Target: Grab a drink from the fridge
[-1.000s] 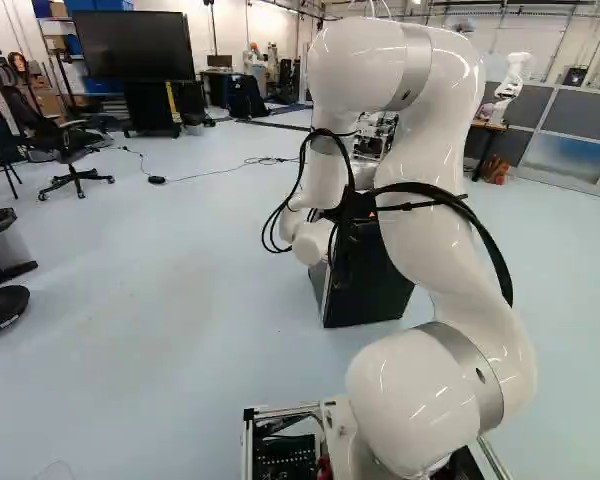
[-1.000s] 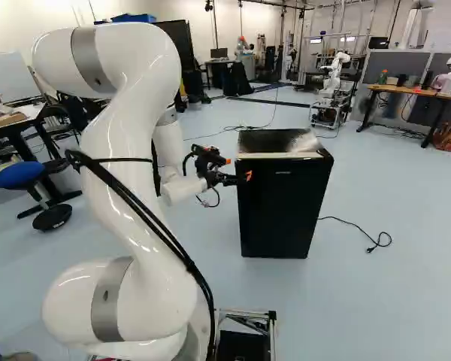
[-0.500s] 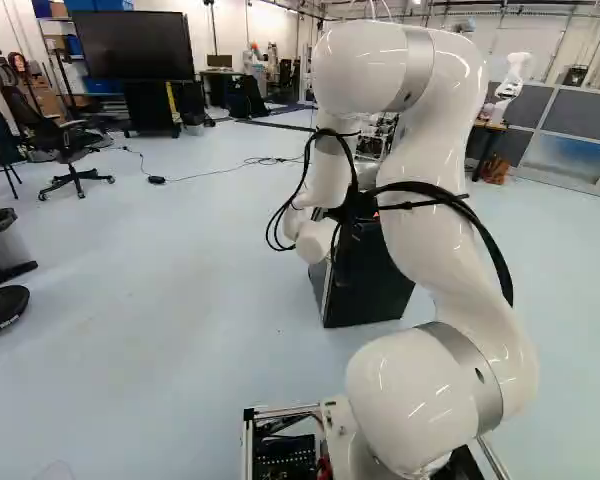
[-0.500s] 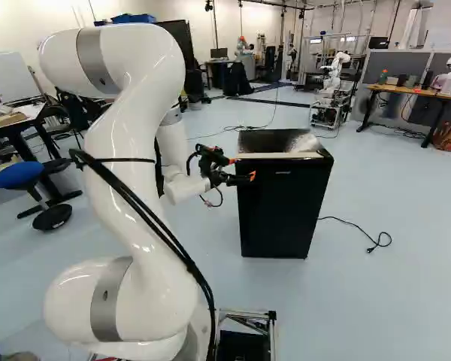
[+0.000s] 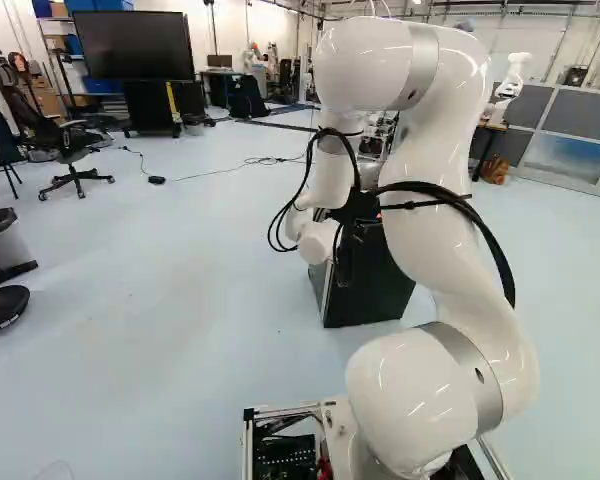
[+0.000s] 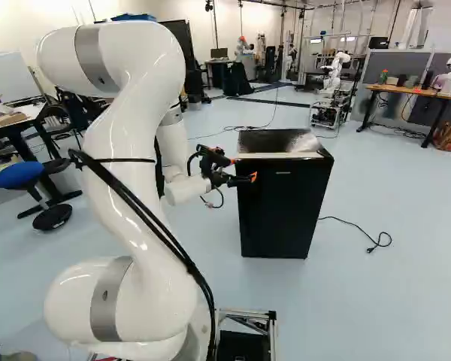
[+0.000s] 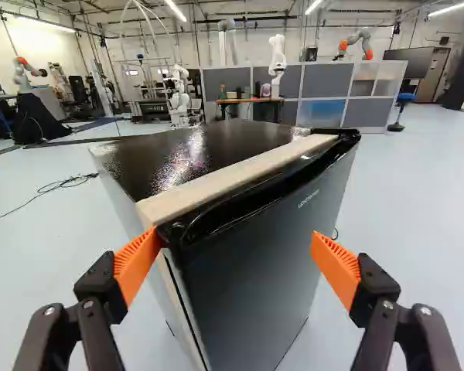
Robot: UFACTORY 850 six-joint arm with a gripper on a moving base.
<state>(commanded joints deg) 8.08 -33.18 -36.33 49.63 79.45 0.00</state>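
I count one fridge point(image 6: 278, 199), square-cornered, upright and taller than it is wide, at twelve o'clock from my claw point(image 6: 242, 169). Its one door point(image 7: 251, 286) is closed, flat and dark with a grey sheen, under a glossy black rim. The top point(image 7: 205, 151) is shiny black, speckled with glare, and one pale, wood-like strip point(image 7: 240, 175) runs along its front edge. My two fingers stand wide apart, gripping nothing; of my two ribbed orange pads point(image 7: 336, 267), one is right at the fridge's near corner, whether touching I cannot tell, and the other stands out before the door. One thin black cord point(image 6: 357, 228) curls over the smooth pale floor point(image 6: 383, 301), at four o'clock from the fridge in the right base view. Farther off from my claw are one wooden-topped surface point(image 7: 249, 100) at twelve and another robot point(image 7: 178, 97), white, at eleven.
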